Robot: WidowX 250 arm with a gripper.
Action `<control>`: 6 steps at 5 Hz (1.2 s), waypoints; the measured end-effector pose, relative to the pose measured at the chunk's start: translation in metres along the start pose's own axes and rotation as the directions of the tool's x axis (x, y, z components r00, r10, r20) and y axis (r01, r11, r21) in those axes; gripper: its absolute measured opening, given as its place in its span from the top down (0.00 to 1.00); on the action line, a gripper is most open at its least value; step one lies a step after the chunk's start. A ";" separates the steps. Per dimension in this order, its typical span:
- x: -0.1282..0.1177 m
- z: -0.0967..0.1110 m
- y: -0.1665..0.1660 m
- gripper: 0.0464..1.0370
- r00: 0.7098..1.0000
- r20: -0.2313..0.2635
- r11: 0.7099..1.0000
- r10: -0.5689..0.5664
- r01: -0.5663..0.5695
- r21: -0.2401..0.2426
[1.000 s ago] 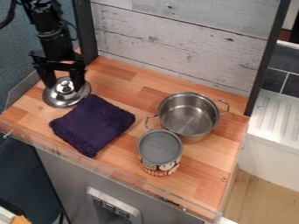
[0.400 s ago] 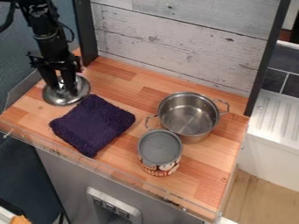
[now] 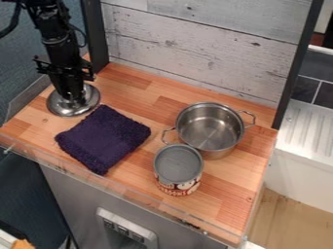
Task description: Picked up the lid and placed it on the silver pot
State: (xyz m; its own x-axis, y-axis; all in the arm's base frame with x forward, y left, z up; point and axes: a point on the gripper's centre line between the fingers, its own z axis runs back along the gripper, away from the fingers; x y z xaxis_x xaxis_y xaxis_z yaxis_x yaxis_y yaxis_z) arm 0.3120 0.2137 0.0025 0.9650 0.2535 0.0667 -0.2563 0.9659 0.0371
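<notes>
Lettering [image 3: 177, 191] runs round the can [image 3: 179, 164] while the gripper [image 3: 73, 96] pinches the silver lid [image 3: 60, 107] at its top.

Dark purple cloth [image 3: 102, 138]; silver lid [image 3: 57, 106] and pot [image 3: 208, 130]; counter [image 3: 224, 194] patchworked in orange-brown tones; black hand [image 3: 73, 98].

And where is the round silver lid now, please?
In the camera view, the lid is at left on the wooden worktop, under the black gripper, beside the folded purple cloth.

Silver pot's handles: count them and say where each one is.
2. In the view, one handle is at the left of the silver pot, just above the can; the other handle is at its upper right.
</notes>
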 end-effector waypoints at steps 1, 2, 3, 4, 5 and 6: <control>-0.003 0.011 -0.017 0.76 1.000 0.012 0.999 0.000 0.001 -0.034; 0.005 0.046 -0.054 0.76 0.994 0.092 0.996 -0.067 0.072 -0.046; -0.001 0.063 -0.105 0.76 0.977 0.128 0.981 -0.170 0.179 -0.069; -0.013 0.067 -0.151 0.76 0.952 0.135 0.956 -0.275 0.285 -0.068; -0.022 0.066 -0.200 0.76 0.908 0.140 0.913 -0.395 0.405 -0.051; -0.028 0.058 -0.240 0.76 0.877 0.124 0.880 -0.464 0.472 -0.049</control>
State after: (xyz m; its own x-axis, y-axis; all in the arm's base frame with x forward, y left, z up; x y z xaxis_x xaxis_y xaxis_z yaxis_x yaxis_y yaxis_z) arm 0.3437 -0.0282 0.0500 0.9587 -0.2319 0.1647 0.2327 0.9724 0.0150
